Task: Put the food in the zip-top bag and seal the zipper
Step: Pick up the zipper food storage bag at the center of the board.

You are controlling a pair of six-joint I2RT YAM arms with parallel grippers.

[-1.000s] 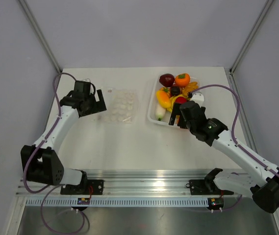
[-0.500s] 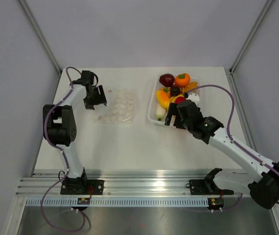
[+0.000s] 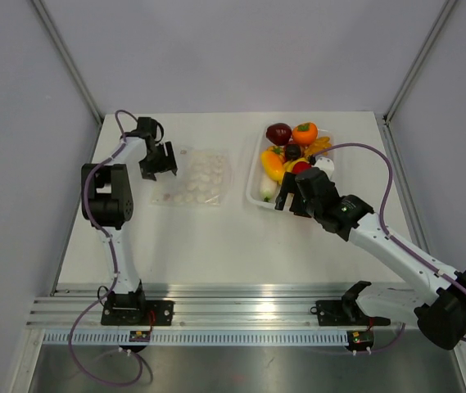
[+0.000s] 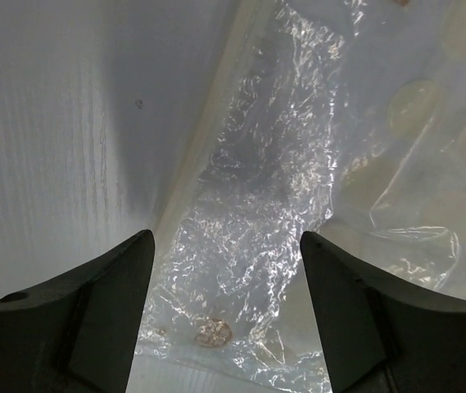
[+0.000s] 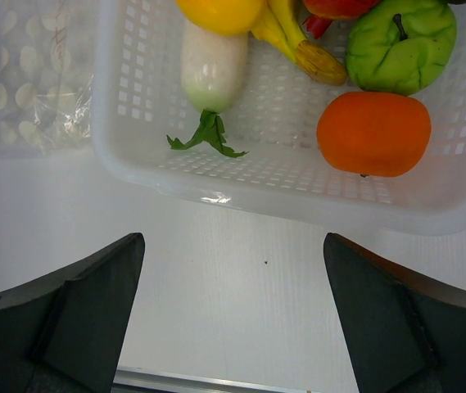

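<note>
The zip-top bag (image 3: 197, 177) lies flat on the table, left of the tray, clear with white blotches. My left gripper (image 3: 158, 160) is at its left edge. In the left wrist view the crinkled bag (image 4: 257, 188) lies between the open jaws of the left gripper (image 4: 226, 241), and a pale strip, possibly the zipper (image 4: 204, 131), runs along its edge. The food (image 3: 291, 151) is piled in the white tray (image 3: 254, 182). My right gripper (image 3: 289, 195) hangs open just before the tray's near rim. The right wrist view shows the right gripper (image 5: 233, 241) over bare table and holding nothing.
In the right wrist view the tray (image 5: 298, 205) holds a white radish (image 5: 214, 70), an orange fruit (image 5: 372, 131), a green piece (image 5: 400, 45) and a banana (image 5: 298, 41). Grey walls close in the table on the left, right and far sides.
The left arm has folded upright and its gripper has moved to the bag's left edge, with the jaws a little narrower. The right gripper has shifted slightly left along the tray's front.
</note>
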